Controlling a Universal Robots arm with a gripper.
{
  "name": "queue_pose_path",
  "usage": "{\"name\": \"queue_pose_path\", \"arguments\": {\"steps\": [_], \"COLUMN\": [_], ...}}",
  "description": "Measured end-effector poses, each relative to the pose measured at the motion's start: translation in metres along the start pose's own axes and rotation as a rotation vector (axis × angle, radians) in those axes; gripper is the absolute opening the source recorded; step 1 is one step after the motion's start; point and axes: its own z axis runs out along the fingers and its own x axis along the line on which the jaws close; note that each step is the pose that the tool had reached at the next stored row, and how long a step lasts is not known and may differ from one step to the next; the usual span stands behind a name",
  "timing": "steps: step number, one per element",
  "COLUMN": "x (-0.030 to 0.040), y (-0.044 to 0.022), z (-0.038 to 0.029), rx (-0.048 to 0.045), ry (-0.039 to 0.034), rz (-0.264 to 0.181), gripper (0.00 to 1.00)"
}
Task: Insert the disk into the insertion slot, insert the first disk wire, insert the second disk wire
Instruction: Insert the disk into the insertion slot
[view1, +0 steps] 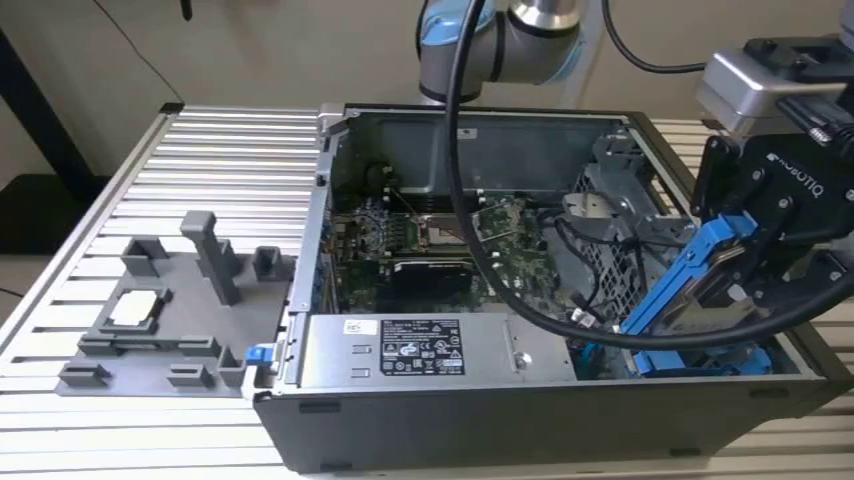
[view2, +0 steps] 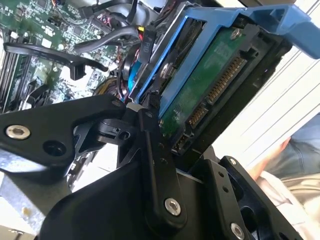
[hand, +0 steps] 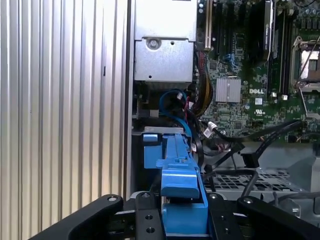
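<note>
My gripper is shut on the disk, a drive in a bright blue carrier. I hold it tilted steeply above the front corner of the open computer case, at the exterior view's right. The disk's green circuit-board underside with its connector shows in the second wrist view, clamped by a black finger. In the first wrist view the blue carrier sits between my gripper's jaws. The insertion slot, with blue rails, lies just under the disk's lower end. Loose black wires and a blue cable lie beside the bay.
A silver labelled power-supply box fills the case front, the motherboard lies behind it, and a perforated metal cage stands beside the slot. A grey fixture sits on the ribbed table. A person's arm is nearby.
</note>
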Motion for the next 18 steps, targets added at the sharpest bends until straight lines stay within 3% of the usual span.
{"name": "queue_pose_path", "arguments": {"steps": [18], "x": [-0.0019], "y": [-0.0006], "z": [0.0304], "rx": [0.0027], "ry": [0.0003], "rz": [-0.002], "gripper": [0.33]}}
